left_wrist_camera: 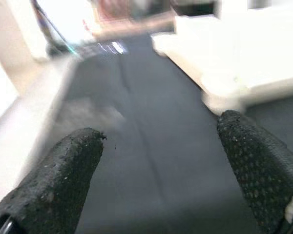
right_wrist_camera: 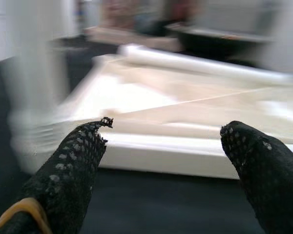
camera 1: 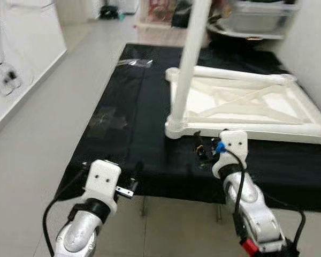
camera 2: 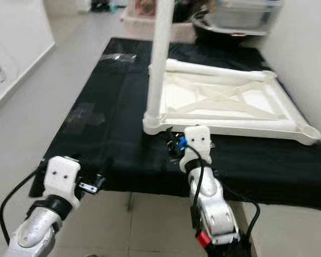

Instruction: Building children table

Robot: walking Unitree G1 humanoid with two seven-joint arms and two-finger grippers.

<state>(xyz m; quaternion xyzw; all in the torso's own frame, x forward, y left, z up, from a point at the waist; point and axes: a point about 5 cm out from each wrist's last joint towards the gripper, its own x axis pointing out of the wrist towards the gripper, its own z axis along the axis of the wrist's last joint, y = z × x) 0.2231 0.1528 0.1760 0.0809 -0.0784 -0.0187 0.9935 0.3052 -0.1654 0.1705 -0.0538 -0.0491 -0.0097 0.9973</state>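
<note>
A white children's table frame [camera 1: 246,104] lies upside down on a black-covered work table [camera 1: 144,107]. One white leg [camera 1: 188,59] stands upright at the frame's near left corner. My right gripper [camera 1: 202,150] is open just in front of that corner, low over the black cover. In the right wrist view the frame's front rail [right_wrist_camera: 185,151] lies beyond the spread fingers [right_wrist_camera: 73,165]. My left gripper [camera 1: 134,179] is open at the work table's near left edge, well apart from the frame. The left wrist view looks along the black cover [left_wrist_camera: 146,146] between its fingers [left_wrist_camera: 63,175].
A clear plastic bag [camera 1: 135,63] lies at the far left of the black cover, and a dull patch [camera 1: 108,120] lies on the cover near its left edge. Bins and boxes [camera 1: 257,19] stand behind. A white wall [camera 1: 310,48] runs along the right. Grey floor [camera 1: 37,144] lies at the left.
</note>
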